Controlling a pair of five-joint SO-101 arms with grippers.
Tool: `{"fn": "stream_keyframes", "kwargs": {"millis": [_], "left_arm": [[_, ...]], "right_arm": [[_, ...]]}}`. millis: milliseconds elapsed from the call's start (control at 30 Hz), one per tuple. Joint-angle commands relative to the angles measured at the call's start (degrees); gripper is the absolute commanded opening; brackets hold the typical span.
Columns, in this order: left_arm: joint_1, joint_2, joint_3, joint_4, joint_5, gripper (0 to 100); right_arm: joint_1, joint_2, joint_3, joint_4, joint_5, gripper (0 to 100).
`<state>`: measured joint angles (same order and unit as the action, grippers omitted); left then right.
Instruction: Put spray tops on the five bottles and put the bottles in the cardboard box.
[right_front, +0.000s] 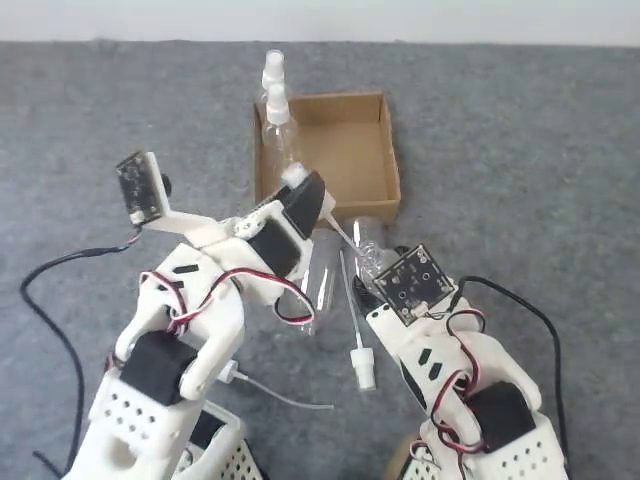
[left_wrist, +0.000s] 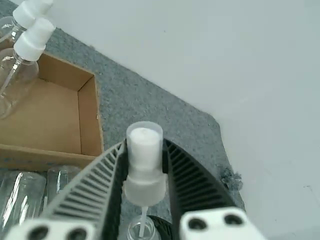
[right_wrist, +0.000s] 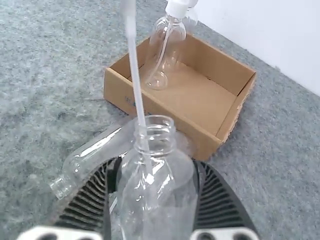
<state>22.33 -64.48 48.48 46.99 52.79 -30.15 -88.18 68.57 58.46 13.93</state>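
Cardboard box (right_front: 350, 165) mostly free, two capped bottles (right_front: 278, 125) cornered. Left jaws pinch spray top (left_wrist: 145, 165), tube slanting down into bottle (right_wrist: 157, 190) clamped by right jaws.

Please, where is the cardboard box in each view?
High view: cardboard box at top centre.
Left wrist view: box beyond the gripped spray top.
Right wrist view: box beyond the gripped bottle.
Shared landmark: the capped bottle in its corner.
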Motion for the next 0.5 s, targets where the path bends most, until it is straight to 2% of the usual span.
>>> {"fn": "stream_keyframes", "kwargs": {"millis": [0, 300, 467], "left_arm": [[0.4, -1.0, -0.5, -1.2, -0.7, 1], [6.1, -1.1, -0.7, 5.8, -5.8, 1], [6.6, -1.1, -0.5, 6.5, -6.0, 1]], "right_arm": [[0.0, -1.2, -0.4, -1.4, 0.7, 2.6], [0.4, -1.2, -0.4, -1.5, 0.6, 2.6], [0.4, -1.2, -0.4, -1.5, 0.5, 2.6]]}}
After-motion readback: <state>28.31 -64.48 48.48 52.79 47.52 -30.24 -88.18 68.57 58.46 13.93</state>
